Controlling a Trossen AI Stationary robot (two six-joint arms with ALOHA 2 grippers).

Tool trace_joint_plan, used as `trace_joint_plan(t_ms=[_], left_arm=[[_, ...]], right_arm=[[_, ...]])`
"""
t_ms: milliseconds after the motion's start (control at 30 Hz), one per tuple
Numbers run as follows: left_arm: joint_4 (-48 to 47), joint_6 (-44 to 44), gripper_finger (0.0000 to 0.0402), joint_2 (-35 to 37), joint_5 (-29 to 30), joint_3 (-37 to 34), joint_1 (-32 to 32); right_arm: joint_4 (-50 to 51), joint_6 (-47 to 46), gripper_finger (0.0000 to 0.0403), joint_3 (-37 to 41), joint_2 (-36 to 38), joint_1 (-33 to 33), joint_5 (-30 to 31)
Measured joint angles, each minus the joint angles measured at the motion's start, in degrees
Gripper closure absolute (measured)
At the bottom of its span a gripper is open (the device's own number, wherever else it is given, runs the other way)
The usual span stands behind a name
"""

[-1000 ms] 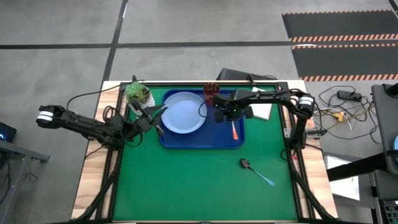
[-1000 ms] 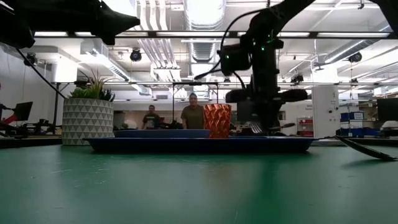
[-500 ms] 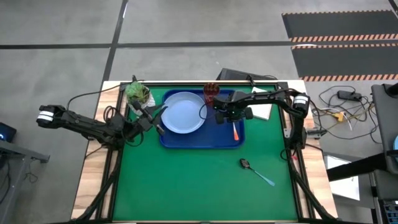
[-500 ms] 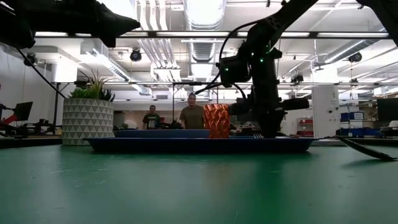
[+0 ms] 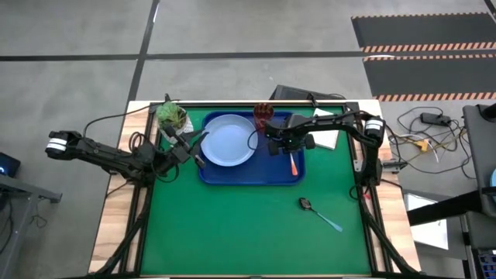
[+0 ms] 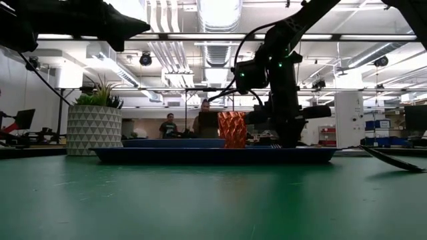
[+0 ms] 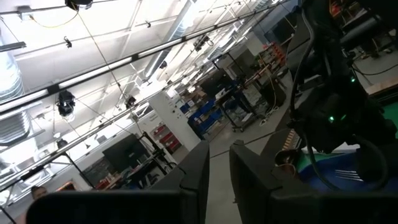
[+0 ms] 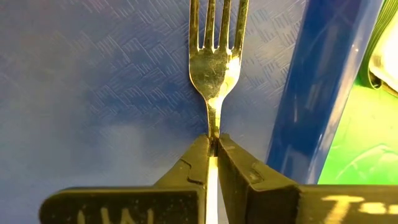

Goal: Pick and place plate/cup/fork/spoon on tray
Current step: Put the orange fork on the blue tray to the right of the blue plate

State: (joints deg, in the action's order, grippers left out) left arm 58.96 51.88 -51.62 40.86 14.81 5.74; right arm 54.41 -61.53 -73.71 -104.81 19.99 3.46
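2 dark fingers [image 8: 189,168] pinch slim silver fork [image 8: 213,59] over cross-hatched tray [image 8: 93,93].

A potted plant [image 5: 172,115] stands at the green mat's [image 5: 248,225] far-left corner; two people [image 6: 168,126] beyond.

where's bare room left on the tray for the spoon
Free: the tray strip along its near rim, below the plate and left of the fork. Crowded: the far right corner, where the cup stands and the right gripper pinches the fork. The spoon lies on the mat.
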Motion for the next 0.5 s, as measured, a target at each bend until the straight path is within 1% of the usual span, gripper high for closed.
trace_joint_plan(t_ms=[200,267,500], left_arm=[[0.0,0.04,0.0357,0.0,0.0,0.0,0.0],[0.0,0.04,0.0357,0.0,0.0,0.0,0.0],[0.0,0.04,0.0357,0.0,-0.02,0.0,0.0]], right_arm=[[0.0,0.35,0.0389,0.0,0.0,0.02,0.19],[0.02,0.78,0.0382,0.0,0.0,0.02,0.17],[0.15,1.1,0.0321,0.0,0.02,0.02,0.68]])
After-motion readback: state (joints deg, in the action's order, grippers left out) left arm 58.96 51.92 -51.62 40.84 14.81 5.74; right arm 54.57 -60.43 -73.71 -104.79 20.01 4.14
